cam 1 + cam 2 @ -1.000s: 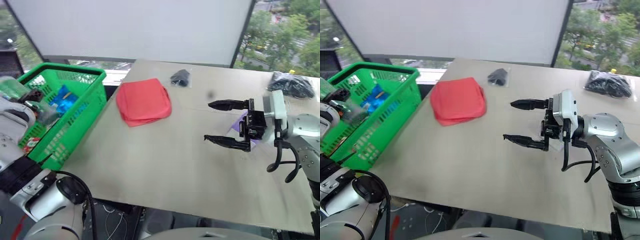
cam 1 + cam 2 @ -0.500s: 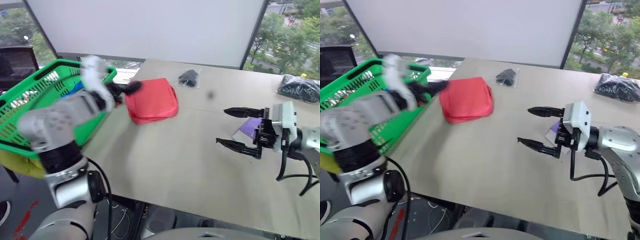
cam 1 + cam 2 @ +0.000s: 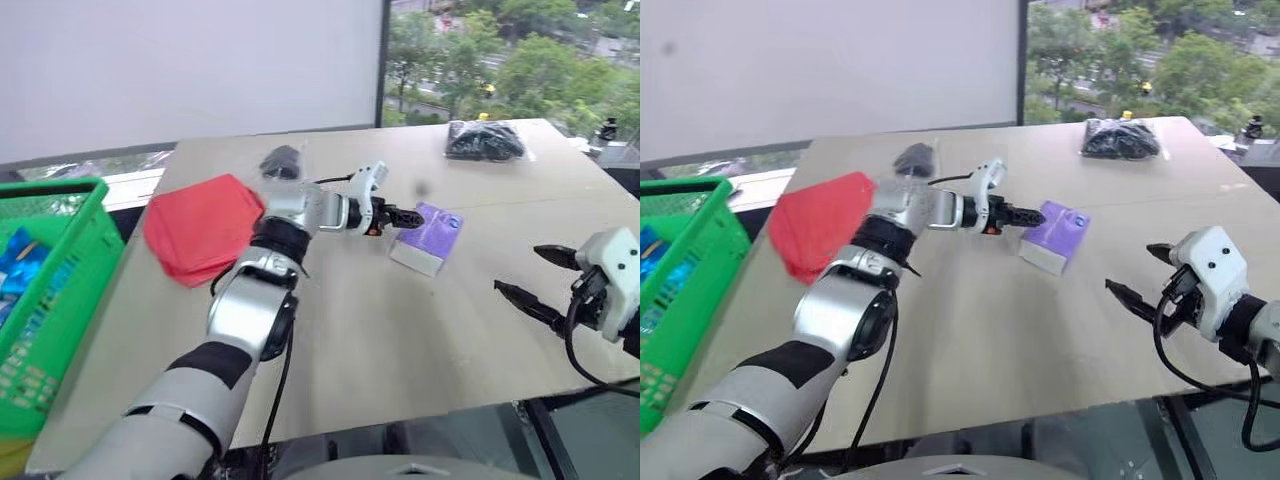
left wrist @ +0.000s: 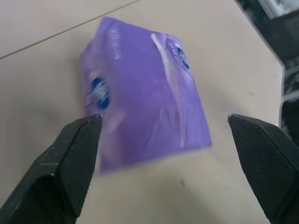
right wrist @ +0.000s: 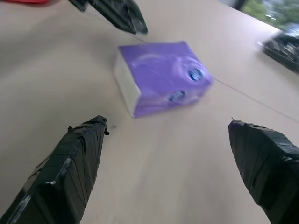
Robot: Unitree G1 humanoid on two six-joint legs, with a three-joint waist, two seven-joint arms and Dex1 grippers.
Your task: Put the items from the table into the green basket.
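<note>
Green basket (image 3: 60,290): one, at the far left, off the counter's (image 3: 400,340) left edge; a blue packet (image 3: 15,265) lay inside, other contents not readable.

Red pouch (image 3: 200,225): one, flat on the counter near its left edge, just right of the basket.

Black bundles in clear bags: two. The small one (image 3: 282,160) lay near the far edge, just behind the red pouch. The larger one (image 3: 484,140) lay at the far right of the counter, well apart from everything else.

Left tool (image 3: 392,215): one, reached across the middle of the counter, fingers spread wide, gripping nothing. Its tips stood just beside the purple packet's left end; contact could not be told.

Purple packet (image 3: 428,236): one, lying flat at mid-counter, between the two tools.

Right tool (image 3: 540,280): one, at the near right of the counter, fingers wide apart and empty, pointed toward the purple packet, well short of it.
</note>
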